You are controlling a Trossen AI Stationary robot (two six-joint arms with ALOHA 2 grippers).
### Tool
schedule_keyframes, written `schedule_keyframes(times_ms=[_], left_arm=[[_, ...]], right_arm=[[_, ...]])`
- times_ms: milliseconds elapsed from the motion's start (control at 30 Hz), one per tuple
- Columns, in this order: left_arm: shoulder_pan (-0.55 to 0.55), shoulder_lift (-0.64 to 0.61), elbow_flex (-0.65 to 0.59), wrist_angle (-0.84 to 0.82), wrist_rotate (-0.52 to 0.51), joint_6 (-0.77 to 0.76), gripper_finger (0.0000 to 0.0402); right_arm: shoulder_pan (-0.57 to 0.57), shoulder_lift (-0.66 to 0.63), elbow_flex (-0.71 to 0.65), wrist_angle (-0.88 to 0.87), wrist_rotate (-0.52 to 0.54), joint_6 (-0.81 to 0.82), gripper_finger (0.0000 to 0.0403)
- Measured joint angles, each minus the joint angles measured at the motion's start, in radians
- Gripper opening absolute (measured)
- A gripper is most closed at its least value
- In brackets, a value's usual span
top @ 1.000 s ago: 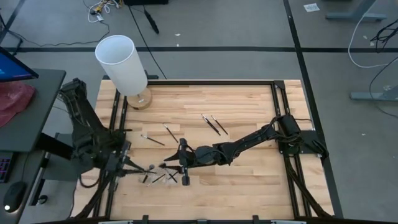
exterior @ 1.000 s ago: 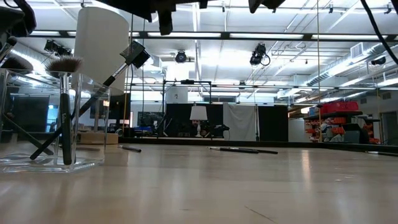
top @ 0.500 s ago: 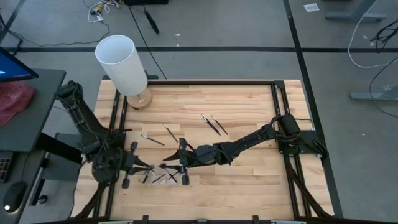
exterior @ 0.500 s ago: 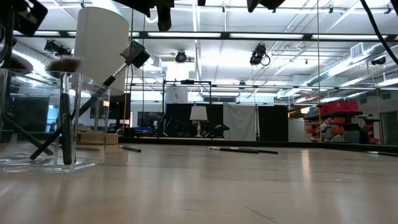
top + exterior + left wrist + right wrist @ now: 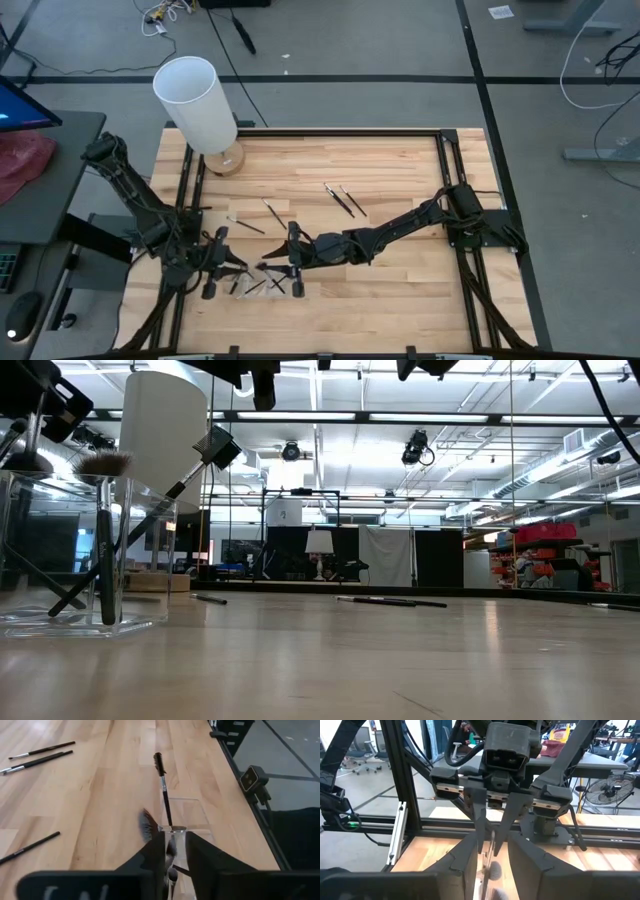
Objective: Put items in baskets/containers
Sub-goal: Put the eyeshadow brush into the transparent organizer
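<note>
The clear container [image 5: 262, 286] stands near the table's near left; in the low view its wall [image 5: 140, 560] shows with several brushes leaning in it, among them a fan brush [image 5: 146, 825] and a spoolie brush [image 5: 159, 761]. My left gripper [image 5: 236, 268] reaches in from the left over the container, fingers slightly parted around one thin brush handle [image 5: 492, 839]. My right gripper [image 5: 270, 266] faces it from the right, open, with brush tips [image 5: 495, 870] showing between its fingers. Other brushes [image 5: 342, 200] lie loose on the wood. My left gripper has a thin brush handle [image 5: 171, 851] between its parted fingers, which slant down from the table's left. The brush stands nearly upright, its lower end down in the container. Whether either finger touches the handle, I cannot tell.
A tall white cylinder [image 5: 196, 100] on a round wooden base stands at the far left corner. Loose brushes lie at mid-table [image 5: 274, 213] and left of them [image 5: 245, 225]. A dark frame [image 5: 440, 140] runs round the table. The right half of the wood has free room.
My left gripper has sunk and gone toward the table's right, up to the container and my right gripper, rolling its wrist as it went. The brush between its fingers has come down with it into the container.
</note>
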Motion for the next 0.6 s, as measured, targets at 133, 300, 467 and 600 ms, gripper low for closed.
schedule_keyframes(times_ms=[133,300,467,600], left_arm=[[0.0,-0.004,0.009,-0.008,0.009,0.052,0.0119],[0.0,-0.048,0.077,-0.073,0.048,0.106,0.0155],[-0.012,-0.104,0.159,-0.192,0.042,0.094,0.0164],[-0.037,-0.145,0.18,-0.258,-0.005,0.066,0.0165]], right_arm=[[0.0,0.0,0.0,-0.004,0.0,0.0,0.0109],[0.002,0.0,0.0,-0.009,0.0,0.0,0.0109],[0.004,-0.056,0.0,-0.111,0.0,0.019,0.0109],[0.004,-0.145,0.0,-0.313,0.001,0.075,0.0109]])
